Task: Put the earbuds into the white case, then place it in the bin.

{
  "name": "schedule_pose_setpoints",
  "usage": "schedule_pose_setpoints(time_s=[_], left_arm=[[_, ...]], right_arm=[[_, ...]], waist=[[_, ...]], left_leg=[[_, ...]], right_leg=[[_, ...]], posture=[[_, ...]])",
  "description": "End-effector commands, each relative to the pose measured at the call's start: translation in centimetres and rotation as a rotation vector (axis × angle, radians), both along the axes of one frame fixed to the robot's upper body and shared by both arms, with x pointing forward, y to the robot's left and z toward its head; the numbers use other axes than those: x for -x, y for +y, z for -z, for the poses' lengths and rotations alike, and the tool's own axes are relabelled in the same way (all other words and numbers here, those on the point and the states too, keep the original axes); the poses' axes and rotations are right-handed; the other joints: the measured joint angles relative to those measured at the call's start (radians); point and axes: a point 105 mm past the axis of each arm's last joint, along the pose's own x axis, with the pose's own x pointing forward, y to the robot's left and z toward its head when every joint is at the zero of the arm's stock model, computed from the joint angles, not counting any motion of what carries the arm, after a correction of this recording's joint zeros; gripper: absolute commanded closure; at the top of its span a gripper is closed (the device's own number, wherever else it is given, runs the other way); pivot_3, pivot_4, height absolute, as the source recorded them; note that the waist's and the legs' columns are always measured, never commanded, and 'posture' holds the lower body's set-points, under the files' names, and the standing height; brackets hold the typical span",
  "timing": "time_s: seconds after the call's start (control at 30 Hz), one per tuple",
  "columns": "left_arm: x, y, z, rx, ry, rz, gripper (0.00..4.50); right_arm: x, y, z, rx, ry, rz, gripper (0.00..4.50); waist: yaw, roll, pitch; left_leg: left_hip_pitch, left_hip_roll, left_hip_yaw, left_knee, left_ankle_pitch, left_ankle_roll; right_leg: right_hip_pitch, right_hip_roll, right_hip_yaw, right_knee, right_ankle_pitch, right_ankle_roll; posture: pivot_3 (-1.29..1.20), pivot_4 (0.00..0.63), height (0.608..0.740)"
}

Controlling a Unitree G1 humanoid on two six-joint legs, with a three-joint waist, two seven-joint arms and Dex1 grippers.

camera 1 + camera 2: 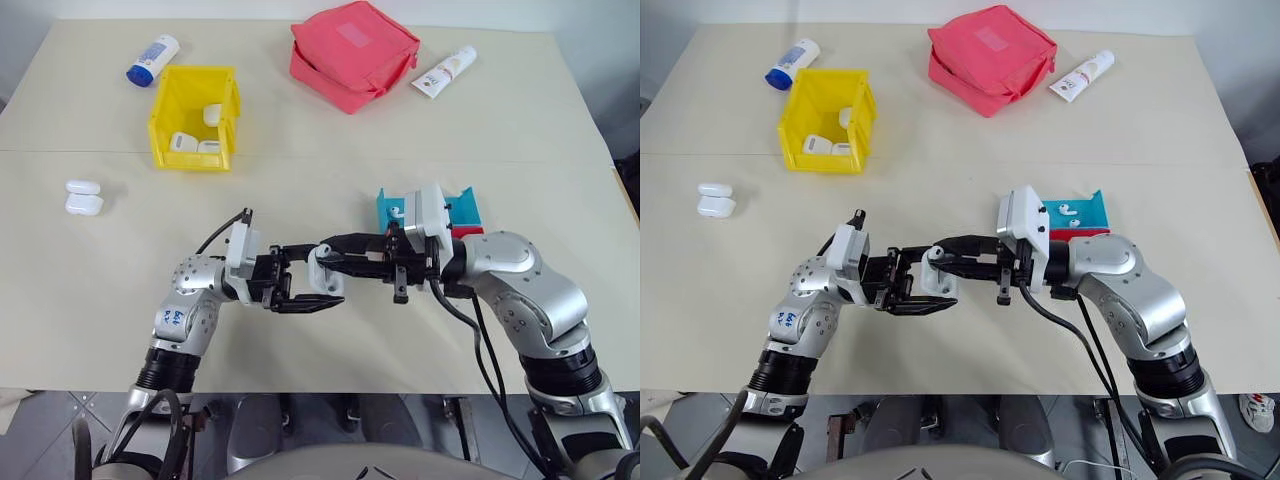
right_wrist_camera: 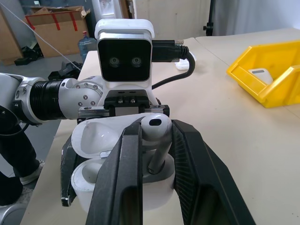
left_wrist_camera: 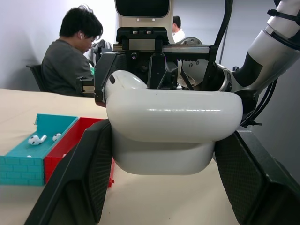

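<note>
Left gripper [image 1: 300, 290] clenched on white case [image 1: 322, 272], held above the table [image 1: 400, 130] at the near centre, lid flipped open. Right gripper [image 2: 157, 154] pinching one earbud [image 2: 156, 136] between its fingers, stem down, directly over the open case and partly inside it; whether seated in its slot cannot be told. Both grippers pointed at each other, tips meeting at the case. Two more earbuds [image 3: 44, 138] lying in the teal tray [image 1: 1085, 212], just behind the right wrist; red tray [image 3: 70, 145] touching the teal tray on its near side. Bin [image 1: 195, 115] standing toward the far left of the table, well apart from the grippers, open top up, with three white cases [image 1: 195, 140] inside it. One further case [image 1: 83, 198] lying open on the bare table near its left edge, nearer than the bin. Pink pouch [image 1: 352, 52] at the far centre, a white tube [image 1: 445, 71] just to its right, a white bottle with blue cap [image 1: 152, 60] just behind the bin. A seated person [image 3: 70, 51] visible beyond the table in the left wrist view. A cardboard box [image 2: 54, 26] on the floor in the right wrist view
</note>
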Motion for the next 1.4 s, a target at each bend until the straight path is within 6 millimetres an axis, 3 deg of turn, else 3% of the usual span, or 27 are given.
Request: schedule_pose_setpoints(time_s=[0.03,0.43,0.83,1.17,1.4], left_arm=[[0.8,0.0,-2.9,0.072,-0.133,0.022,1.62],[-0.3,0.8,-4.5,0.197,-0.134,-0.079,1.62],[-0.3,1.2,-5.0,0.234,-0.148,-0.122,1.62],[-0.9,1.3,-5.2,0.235,-0.165,-0.139,1.62],[-0.2,1.1,-3.7,0.171,-0.154,-0.093,1.62]], right_arm=[[-0.2,-0.9,1.6,0.058,0.052,0.037,3.98],[-0.6,-2.6,2.4,0.059,0.088,0.039,3.98],[-0.6,-3.8,1.1,0.028,0.114,-0.02,3.98],[-0.9,-2.5,0.5,0.019,0.083,-0.084,3.98],[-0.9,-1.7,-1.4,0.005,0.005,-0.106,3.98]], waist=[[0.0,0.0,0.0],[0.0,0.0,0.0],[0.0,0.0,0.0],[0.0,0.0,0.0],[0.0,0.0,0.0]], left_leg=[[0.0,0.0,0.0,0.0,0.0,0.0],[0.0,0.0,0.0,0.0,0.0,0.0],[0.0,0.0,0.0,0.0,0.0,0.0],[0.0,0.0,-0.001,0.0,0.0,0.0],[0.0,0.0,-0.001,0.0,0.0,0.0]], right_leg=[[0.0,0.0,0.0,0.0,0.0,0.0],[0.0,0.0,0.0,0.0,0.0,0.0],[0.001,0.0,0.0,-0.001,0.0,0.0],[0.001,0.0,-0.001,-0.001,0.0,0.0],[0.001,0.0,-0.001,-0.001,0.0,0.0]], posture=[[0.0,0.15,0.74],[0.0,0.15,0.74],[0.0,0.15,0.74],[0.0,0.15,0.74],[0.0,0.15,0.74]])
